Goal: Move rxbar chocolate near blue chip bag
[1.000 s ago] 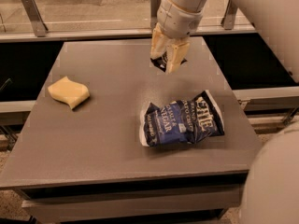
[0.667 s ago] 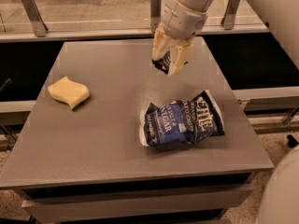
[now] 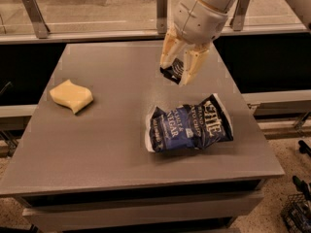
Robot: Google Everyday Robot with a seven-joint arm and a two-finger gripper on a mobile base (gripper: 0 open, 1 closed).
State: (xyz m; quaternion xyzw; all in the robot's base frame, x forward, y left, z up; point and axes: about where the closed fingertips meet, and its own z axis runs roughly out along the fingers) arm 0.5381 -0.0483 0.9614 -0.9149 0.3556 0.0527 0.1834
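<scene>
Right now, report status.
Pincer shut on bar, over far side of table. Chip bag just nearer the camera. Sponge far left, out of the way.

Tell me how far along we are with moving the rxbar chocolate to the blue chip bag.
Pickup looks done: the gripper is shut on the rxbar chocolate, apparently held above the far side of the table. In hand: the carry. Left: set the bar down beside the blue chip bag, which lies nearer the camera, and release.
</scene>
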